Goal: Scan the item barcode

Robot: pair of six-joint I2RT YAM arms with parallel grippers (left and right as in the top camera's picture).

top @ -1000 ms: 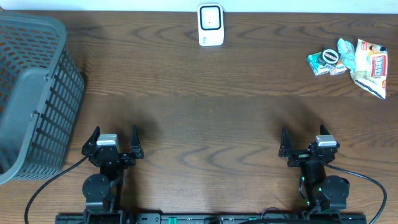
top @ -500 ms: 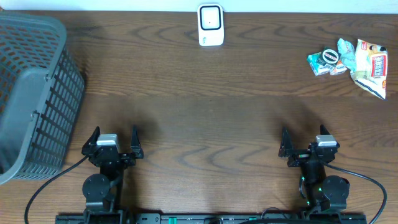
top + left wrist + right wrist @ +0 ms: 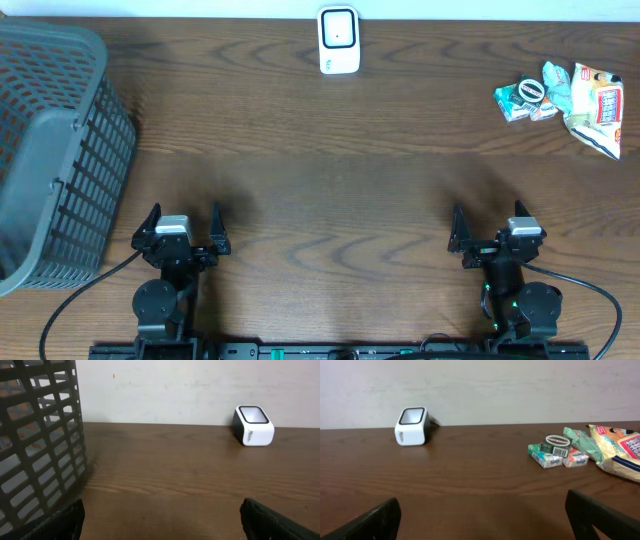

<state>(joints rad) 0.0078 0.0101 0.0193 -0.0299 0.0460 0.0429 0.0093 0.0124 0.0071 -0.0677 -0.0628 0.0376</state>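
The white barcode scanner [image 3: 339, 40] stands upright at the far middle edge of the table, and it also shows in the left wrist view as the scanner [image 3: 253, 425] and in the right wrist view as the scanner [image 3: 411, 426]. A pile of items lies at the far right: small boxes with a dark green box and a snack bag [image 3: 597, 108]. My left gripper [image 3: 185, 212] and right gripper [image 3: 488, 214] rest near the front edge, both open with nothing between the fingers. Each is far from the items. A barcode can be made out on the dark green box in the right wrist view.
A grey mesh basket [image 3: 55, 150] stands upright at the far left, its wall [image 3: 35, 445] close on the left gripper's left side. The small boxes [image 3: 555, 452] and the snack bag [image 3: 620, 450] lie ahead and right of the right gripper [image 3: 481, 505].
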